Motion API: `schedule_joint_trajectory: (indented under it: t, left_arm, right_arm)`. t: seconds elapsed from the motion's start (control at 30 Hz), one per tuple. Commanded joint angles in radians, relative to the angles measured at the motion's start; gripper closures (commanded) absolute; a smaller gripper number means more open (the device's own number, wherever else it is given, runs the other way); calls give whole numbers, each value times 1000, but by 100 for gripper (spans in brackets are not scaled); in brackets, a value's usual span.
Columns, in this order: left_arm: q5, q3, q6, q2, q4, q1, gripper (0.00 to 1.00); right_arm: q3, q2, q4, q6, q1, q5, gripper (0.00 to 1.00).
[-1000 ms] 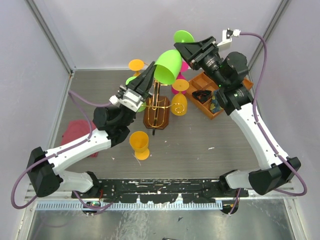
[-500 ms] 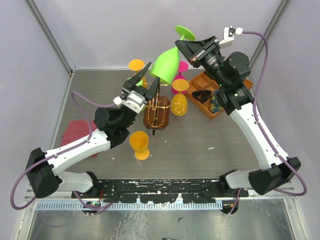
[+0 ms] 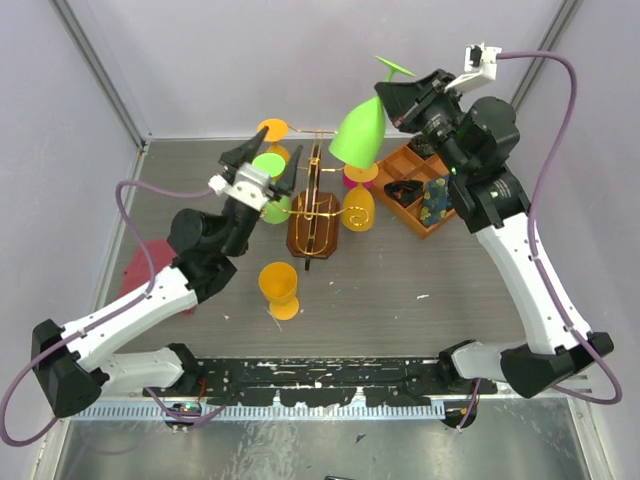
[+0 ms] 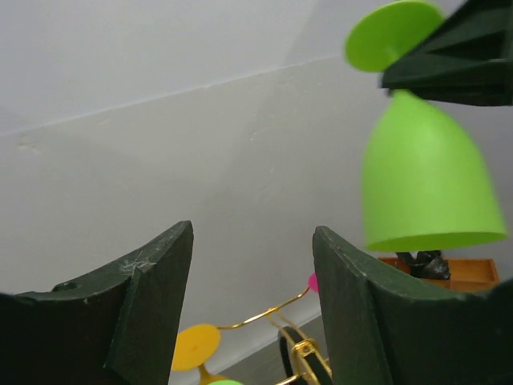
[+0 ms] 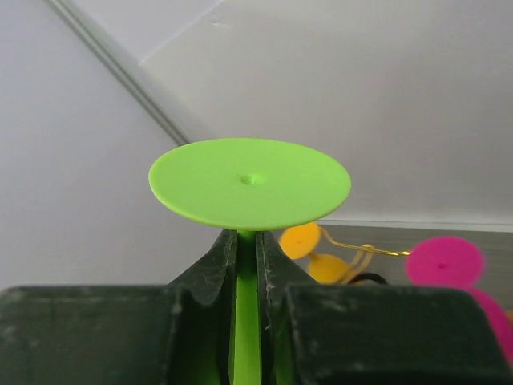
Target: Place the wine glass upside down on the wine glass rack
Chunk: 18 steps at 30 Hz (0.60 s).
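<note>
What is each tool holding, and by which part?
Right tool is shut on the green wine glass, gripping its stem just under the foot, bowl down. Left tool is open and holds nothing.

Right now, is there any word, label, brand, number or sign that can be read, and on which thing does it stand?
No text can be read in any view.
The green wine glass and the wine glass rack bear no lettering.
A speckled dark item in the orange tray is too small to judge.

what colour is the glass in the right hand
Lime green; the glass shows best in the left wrist view.
</note>
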Motion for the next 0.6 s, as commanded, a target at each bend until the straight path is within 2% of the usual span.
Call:
schedule_joint_trajectory:
  t: [0.0,0.13,0.3,0.57]
  left_arm:
    - [-100,108,-181,-32,-260,105,32]
    - [-82,195,-274,-8,-420,191,32]
    - [-70,226,-277,28,-435,229,32]
    - [-72,253,-302,62,-459,257,32]
  right_arm:
    - [-9,-101,-147,-288,-4,147,99]
    - [-115,-171,-225,-409,-3,129,99]
    - [-298,-288,-223,-522,0,69,99]
    - [-480,-441,-259,-635,8,-40,99]
